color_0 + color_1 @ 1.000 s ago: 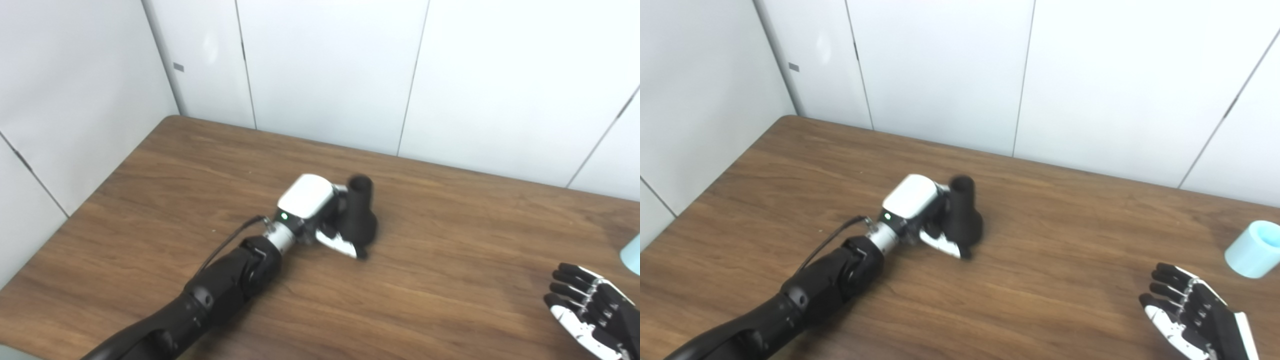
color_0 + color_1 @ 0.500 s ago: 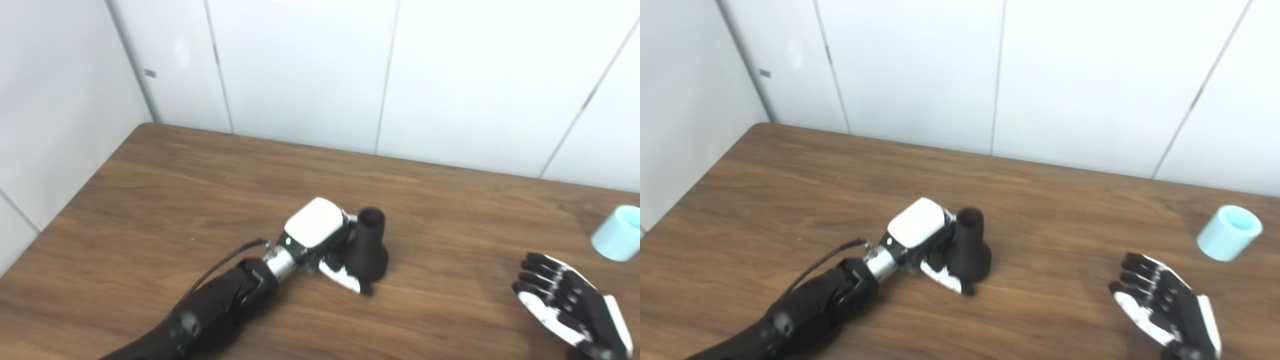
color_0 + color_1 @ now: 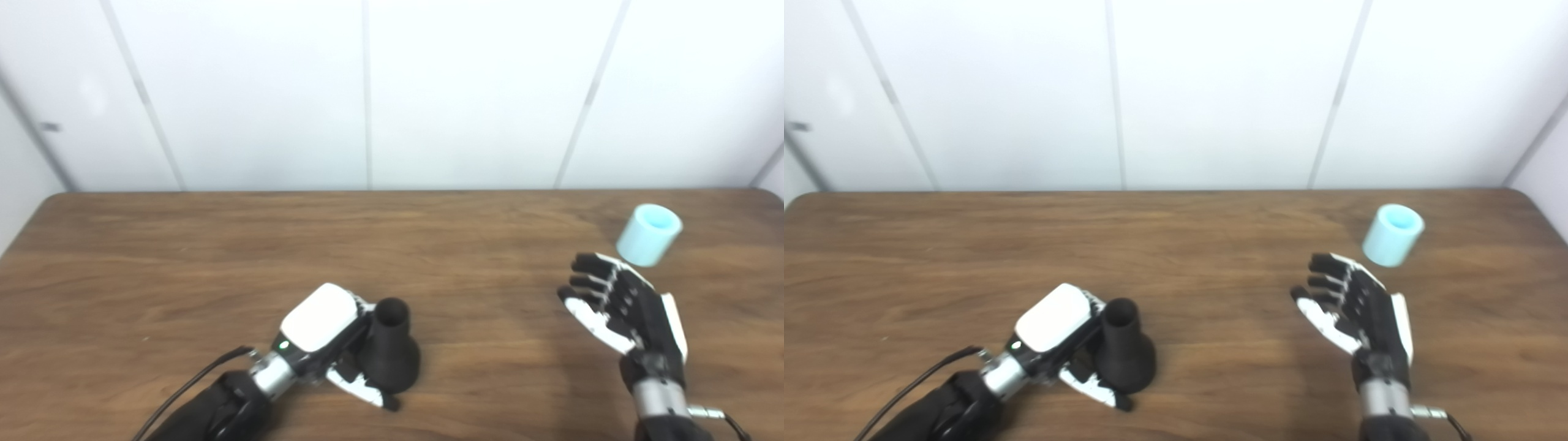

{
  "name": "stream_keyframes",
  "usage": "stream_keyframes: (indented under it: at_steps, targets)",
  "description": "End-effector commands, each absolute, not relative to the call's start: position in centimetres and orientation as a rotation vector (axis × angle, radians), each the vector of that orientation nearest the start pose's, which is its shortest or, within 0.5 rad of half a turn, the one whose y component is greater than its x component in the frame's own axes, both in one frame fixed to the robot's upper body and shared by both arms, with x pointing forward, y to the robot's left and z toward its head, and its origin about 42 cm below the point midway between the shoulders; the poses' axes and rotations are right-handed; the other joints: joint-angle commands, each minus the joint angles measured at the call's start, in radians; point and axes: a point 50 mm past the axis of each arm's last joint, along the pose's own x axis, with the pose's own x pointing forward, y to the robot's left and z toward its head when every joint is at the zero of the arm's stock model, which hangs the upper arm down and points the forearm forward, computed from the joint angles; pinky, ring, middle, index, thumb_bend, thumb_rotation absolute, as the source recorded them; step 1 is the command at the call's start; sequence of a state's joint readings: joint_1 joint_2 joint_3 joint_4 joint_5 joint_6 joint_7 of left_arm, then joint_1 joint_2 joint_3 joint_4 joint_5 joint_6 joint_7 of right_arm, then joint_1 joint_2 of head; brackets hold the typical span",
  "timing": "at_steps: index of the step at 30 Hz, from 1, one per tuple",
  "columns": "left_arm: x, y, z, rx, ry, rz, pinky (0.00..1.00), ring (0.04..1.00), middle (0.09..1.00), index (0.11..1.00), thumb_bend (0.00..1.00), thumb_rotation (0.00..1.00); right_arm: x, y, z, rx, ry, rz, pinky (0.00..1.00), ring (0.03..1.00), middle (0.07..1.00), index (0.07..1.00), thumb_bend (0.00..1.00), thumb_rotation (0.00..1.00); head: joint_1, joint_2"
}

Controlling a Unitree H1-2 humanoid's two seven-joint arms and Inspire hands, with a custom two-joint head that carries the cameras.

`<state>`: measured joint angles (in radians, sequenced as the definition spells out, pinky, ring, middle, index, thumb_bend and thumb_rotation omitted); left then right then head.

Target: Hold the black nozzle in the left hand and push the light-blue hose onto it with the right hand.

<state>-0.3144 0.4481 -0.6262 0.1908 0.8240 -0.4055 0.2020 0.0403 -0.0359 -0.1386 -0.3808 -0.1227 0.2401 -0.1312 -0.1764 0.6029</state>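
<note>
The black nozzle [image 3: 392,358] stands upright on the wooden table [image 3: 184,257], wide base down and open neck up. My left hand [image 3: 318,343] is wrapped around it from the left, fingers closed on the neck and thumb along the base at the front. The light-blue hose [image 3: 648,234], a short tube, stands on the table at the far right. My right hand [image 3: 621,306] hovers just in front and to the left of the hose. It is open with fingers spread, holds nothing and does not touch the hose.
White wall panels [image 3: 367,92] rise directly behind the table's far edge. The table's right rear corner [image 3: 1516,193] lies close to the hose. Bare wood stretches between the two hands.
The camera has swung to the right, bringing the hose and right wrist into full view. My right hand has risen and drawn a little closer to the hose. The left hand stays on the nozzle.
</note>
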Motion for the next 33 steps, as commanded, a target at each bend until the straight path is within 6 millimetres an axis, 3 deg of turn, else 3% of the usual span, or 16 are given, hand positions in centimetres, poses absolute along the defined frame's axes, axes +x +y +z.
stream_keyframes:
  at_steps: [1,4,6,8,14,23,27,33]
  targets:
    - [29.1,19.8,7.9,1.167,-0.588,-0.818,0.06,0.110,0.168,0.483,0.52,0.04,26.2,-26.9,19.8,-0.180,-0.237,-0.363,0.57,0.661,0.683,0.646,0.29,0.00,-0.020,0.000]
    - [29.0,20.1,8.1,1.175,-0.596,-0.824,0.06,0.112,0.174,0.483,0.52,0.04,26.5,-27.4,20.2,-0.239,-0.290,-0.419,0.57,0.663,0.682,0.640,0.31,0.09,-0.057,-0.003]
    - [29.0,20.2,8.1,1.179,-0.603,-0.824,0.07,0.117,0.181,0.483,0.52,0.04,26.7,-27.7,20.5,-0.292,-0.330,-0.460,0.57,0.661,0.679,0.640,0.55,0.36,-0.073,-0.005]
    - [29.2,20.4,8.2,1.181,-0.608,-0.817,0.07,0.118,0.181,0.483,0.52,0.04,27.0,-28.7,20.7,-0.382,-0.397,-0.502,0.60,0.692,0.705,0.674,0.69,0.47,-0.100,-0.009]
    - [29.5,20.8,8.1,1.186,-0.610,-0.812,0.07,0.119,0.184,0.483,0.52,0.04,29.0,-31.2,21.3,-0.480,-0.482,-0.604,0.70,0.799,0.811,0.791,0.90,0.52,-0.168,-0.024]
    - [29.5,21.3,8.1,1.203,-0.613,-0.832,0.09,0.144,0.227,0.484,0.52,0.04,32.0,-34.2,22.3,-0.484,-0.446,-0.721,0.91,0.936,0.927,0.939,1.00,0.56,-0.221,-0.031]
    - [29.3,21.4,8.0,1.196,-0.627,-0.827,0.09,0.143,0.224,0.483,0.52,0.04,32.8,-35.1,22.3,-0.434,-0.451,-0.715,0.84,0.921,0.937,0.946,0.99,0.53,-0.225,-0.032]
    - [29.2,21.8,7.6,1.192,-0.627,-0.822,0.09,0.149,0.233,0.484,0.52,0.04,34.6,-36.6,22.0,-0.407,-0.418,-0.721,0.88,0.956,0.971,0.972,1.00,0.52,-0.262,-0.039]
